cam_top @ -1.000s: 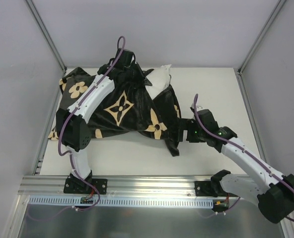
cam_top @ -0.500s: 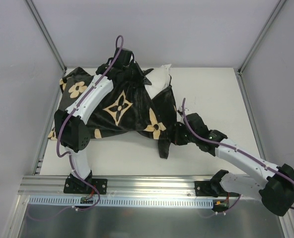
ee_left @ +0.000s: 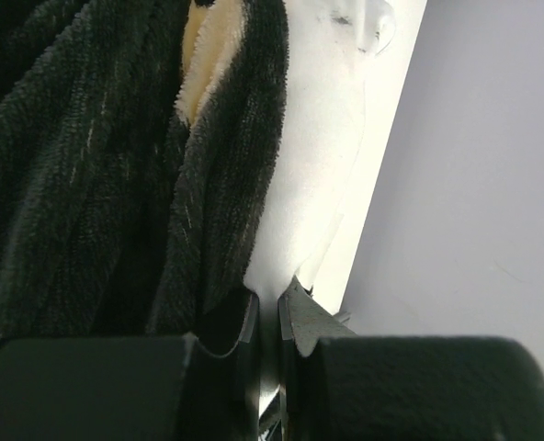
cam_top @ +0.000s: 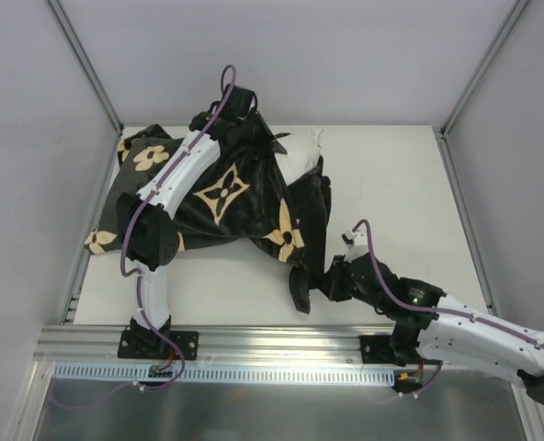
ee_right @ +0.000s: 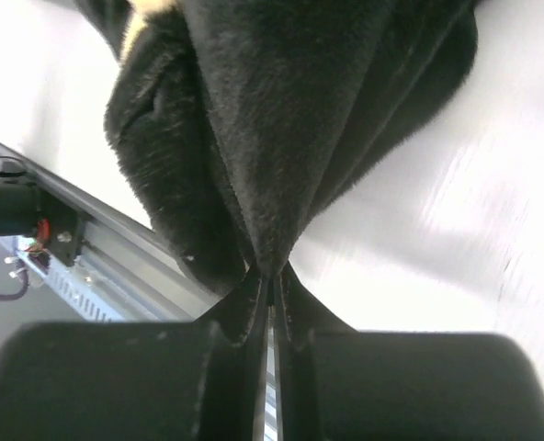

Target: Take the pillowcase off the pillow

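We see the white table [cam_top: 391, 184] carrying the black, tan-flowered pillowcase [cam_top: 244, 197], which spreads over its left half and covers most of the pillow [cam_top: 301, 152]. Only a white corner of the pillow shows at the far edge. At that far end, the left gripper [ee_left: 269, 326] has its jaws pressed together on white pillow fabric. Near the front edge, the right gripper [ee_right: 270, 280] pinches a stretched fold of the pillowcase.

Left tool [ee_left: 267, 310] at bottom edge, fingers drawn close together, pinching a white fold of the pillow [ee_left: 309, 184]. Dark plush pillowcase [ee_left: 88, 184] fills the left, tan patch [ee_left: 201, 55] up top. Pale worktop [ee_left: 382, 138] strip, then grey wall [ee_left: 474, 184], to the right.
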{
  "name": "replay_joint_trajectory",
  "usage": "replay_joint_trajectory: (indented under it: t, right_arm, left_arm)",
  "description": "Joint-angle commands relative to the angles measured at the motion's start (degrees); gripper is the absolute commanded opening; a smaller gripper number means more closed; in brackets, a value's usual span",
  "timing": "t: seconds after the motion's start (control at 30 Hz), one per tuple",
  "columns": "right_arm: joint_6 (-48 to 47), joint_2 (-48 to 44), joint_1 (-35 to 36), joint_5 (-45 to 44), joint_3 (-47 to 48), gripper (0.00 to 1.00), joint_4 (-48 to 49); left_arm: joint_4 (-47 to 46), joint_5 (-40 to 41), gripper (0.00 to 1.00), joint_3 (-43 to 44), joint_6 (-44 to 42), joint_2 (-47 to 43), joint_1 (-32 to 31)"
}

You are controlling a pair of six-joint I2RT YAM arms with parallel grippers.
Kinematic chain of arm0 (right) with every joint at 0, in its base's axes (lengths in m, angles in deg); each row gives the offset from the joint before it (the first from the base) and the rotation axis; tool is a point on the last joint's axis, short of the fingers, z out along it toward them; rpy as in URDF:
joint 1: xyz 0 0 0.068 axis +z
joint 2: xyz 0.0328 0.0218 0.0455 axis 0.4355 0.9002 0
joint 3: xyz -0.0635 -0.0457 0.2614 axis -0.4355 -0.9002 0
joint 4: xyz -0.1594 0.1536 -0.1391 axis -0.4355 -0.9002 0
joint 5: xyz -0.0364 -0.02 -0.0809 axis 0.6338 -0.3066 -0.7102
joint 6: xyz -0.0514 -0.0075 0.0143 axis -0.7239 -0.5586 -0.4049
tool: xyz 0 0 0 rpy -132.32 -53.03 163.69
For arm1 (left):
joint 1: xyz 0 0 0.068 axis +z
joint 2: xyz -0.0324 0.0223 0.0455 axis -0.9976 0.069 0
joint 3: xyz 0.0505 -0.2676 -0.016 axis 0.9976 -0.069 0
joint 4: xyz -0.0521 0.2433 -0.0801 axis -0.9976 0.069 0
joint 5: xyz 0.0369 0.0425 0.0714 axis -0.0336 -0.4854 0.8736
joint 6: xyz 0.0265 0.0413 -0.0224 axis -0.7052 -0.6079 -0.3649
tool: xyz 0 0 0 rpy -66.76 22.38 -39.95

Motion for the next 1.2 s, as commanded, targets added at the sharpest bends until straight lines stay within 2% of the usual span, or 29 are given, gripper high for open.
replay_joint_trajectory:
  t: [0.0, 0.23, 0.5, 0.63, 0.83, 0.9, 0.93, 1.0, 1.13, 1.17]
  right_arm:
    - [8.24, 1.72, 4.90, -0.75, -4.52, 0.01, -6.75]
    - [17.04, 7.09, 13.77, -3.91, -6.74, 0.01, -9.11]
    - [22.22, 0.51, 14.13, -8.49, -6.91, 0.01, -17.55]
    - [23.99, -4.49, 14.31, -10.33, -6.47, 0.01, -24.84]
    - [25.30, -6.45, 14.49, -10.95, -5.94, 0.01, -28.11]
    - [27.41, -2.85, 14.84, -6.77, -7.61, 0.01, -25.31]
    - [28.64, -0.75, 16.84, -5.43, -9.88, 0.01, -19.81]
    - [33.38, 6.89, 22.10, -5.85, -10.43, 0.01, -15.90]
    - [32.27, 15.35, 23.54, -11.03, -0.35, 0.01, -22.47]
    - [29.03, 15.35, 23.19, -13.39, 1.07, 0.05, -23.09]
  left_arm:
    - [-8.63, 2.66, 0.00, 4.78, 3.44, -2.10, 1.57]
    - [-8.63, 4.16, 0.00, 3.37, 4.59, -4.21, 4.55]
    - [-8.99, 4.68, 0.00, -1.63, 4.15, -10.36, 10.18]
    - [-8.99, 4.33, 0.00, -2.78, 3.80, -12.30, 12.72]
    - [-9.34, 4.33, 0.00, -5.85, 4.15, -13.79, 12.91]
    - [-10.04, 5.03, 0.00, -7.60, 4.59, -14.84, 12.82]
    - [-10.65, 5.38, 0.00, -8.31, 4.85, -15.20, 12.82]
    - [-11.62, 5.56, 0.00, -9.37, 4.94, -15.99, 12.82]
    - [-11.80, 3.64, 0.00, -10.16, 4.07, -15.99, 12.73]
    - [-11.71, 2.76, 0.00, -11.03, 3.54, -16.17, 12.56]
